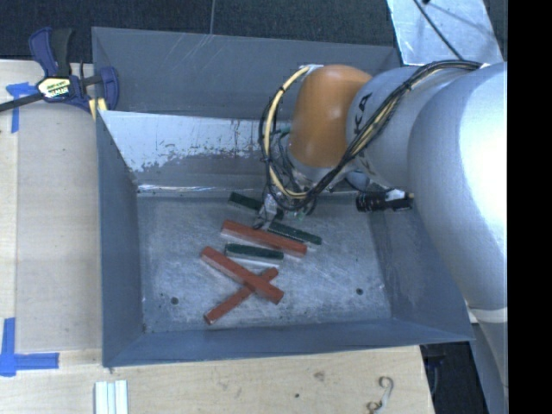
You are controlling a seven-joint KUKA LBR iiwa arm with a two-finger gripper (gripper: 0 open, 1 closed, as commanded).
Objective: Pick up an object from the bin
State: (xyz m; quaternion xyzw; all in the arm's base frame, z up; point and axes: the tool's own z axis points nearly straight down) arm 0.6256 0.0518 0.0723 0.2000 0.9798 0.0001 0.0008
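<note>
Gripper [273,208], opening indiscernible, over dark green stick [302,235] beside red sticks [263,238]

The grey metal bin [172,257] is carrying a loose cluster of flat sticks around the middle of its scuffed floor. A long red-brown stick [263,238] is lying slantwise, with a dark green stick [254,251] just beside it on the near side. Nearer still, a second red-brown stick [233,268] and a third red-brown stick [226,305] are crossing each other. A rear green stick [244,202] is lying toward the back wall.
</note>
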